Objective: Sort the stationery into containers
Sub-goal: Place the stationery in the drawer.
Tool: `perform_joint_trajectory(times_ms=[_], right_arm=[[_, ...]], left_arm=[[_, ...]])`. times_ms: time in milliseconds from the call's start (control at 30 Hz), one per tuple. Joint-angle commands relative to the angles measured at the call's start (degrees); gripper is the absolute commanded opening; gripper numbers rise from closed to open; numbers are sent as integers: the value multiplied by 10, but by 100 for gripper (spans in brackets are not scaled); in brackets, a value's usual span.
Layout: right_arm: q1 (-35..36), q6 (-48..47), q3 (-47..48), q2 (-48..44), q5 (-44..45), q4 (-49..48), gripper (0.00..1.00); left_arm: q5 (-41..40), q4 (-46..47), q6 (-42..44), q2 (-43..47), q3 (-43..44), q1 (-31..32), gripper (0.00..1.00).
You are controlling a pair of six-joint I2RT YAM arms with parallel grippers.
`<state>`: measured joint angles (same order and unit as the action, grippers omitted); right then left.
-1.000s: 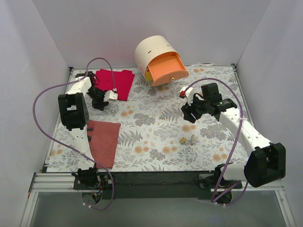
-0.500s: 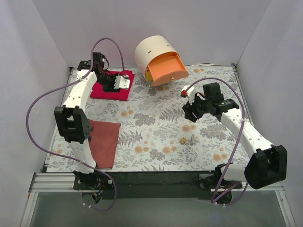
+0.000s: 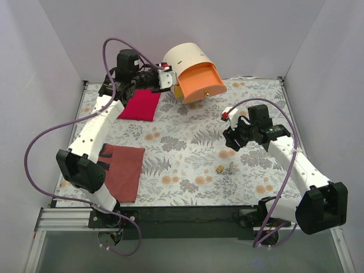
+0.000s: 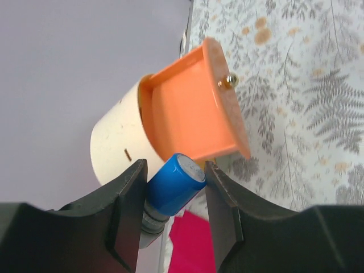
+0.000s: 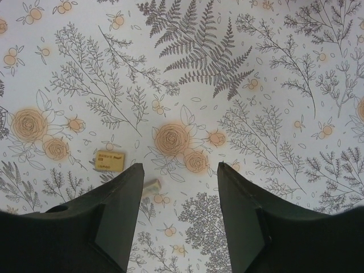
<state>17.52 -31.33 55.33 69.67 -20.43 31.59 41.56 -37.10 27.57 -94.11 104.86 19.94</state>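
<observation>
The left gripper (image 3: 166, 79) is at the far side of the table, just beside the left flank of the cream drum-shaped cabinet (image 3: 183, 57) and above the far edge of the red cloth (image 3: 139, 105). In the left wrist view its two black fingers (image 4: 128, 199) are closed partway on the long blue-and-grey cylinder. The cylinder is pinched by its blue sides, and its blue end face points toward the cabinet. The orange drawer (image 3: 200, 81) is pulled well out of the cabinet with its small brass knob (image 4: 228, 81) on the front panel. From the wrist camera the cylinder appears just beside the drawer's near side wall, but I cannot tell whether it touches. A sliver of the yellow drawer (image 3: 178, 91) shows beneath the orange one. The right gripper (image 3: 230, 138) hangs over the floral table cover (image 3: 182, 148) on the right half, well apart from the cabinet. In the right wrist view its fingers (image 5: 116, 205) are spread wide with nothing between them, only fern and rose print showing in the gap. One tan block (image 5: 110, 160) lies flat on the cover just outside the left finger, and a second small tan piece (image 5: 151, 184) lies near it, closer to the fingertip. In the overhead view both sit side by side nearer the arm bases than the gripper. A rust-brown cloth (image 3: 122, 170) lies flat at the near left.
</observation>
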Motion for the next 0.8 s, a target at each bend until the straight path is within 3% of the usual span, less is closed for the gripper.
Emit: perform_joint_trajectory(times_ms=[0,167,533,767], right_arm=[[-11,16,-6,-24,-2,-17,63],[-23,16,-15,-37,-2,-19,63],[-44,25,-66,-87,-9,-23,63],[-57,32,-95,-117,-13,-23,63]], left_arm=[[1,197,-194,-27,-9,34,0],[-27,265,-263,-70,5,66,0],[-68,282,-267,-216,111,91,0],[-101,281,-262,-262,137,98,2]])
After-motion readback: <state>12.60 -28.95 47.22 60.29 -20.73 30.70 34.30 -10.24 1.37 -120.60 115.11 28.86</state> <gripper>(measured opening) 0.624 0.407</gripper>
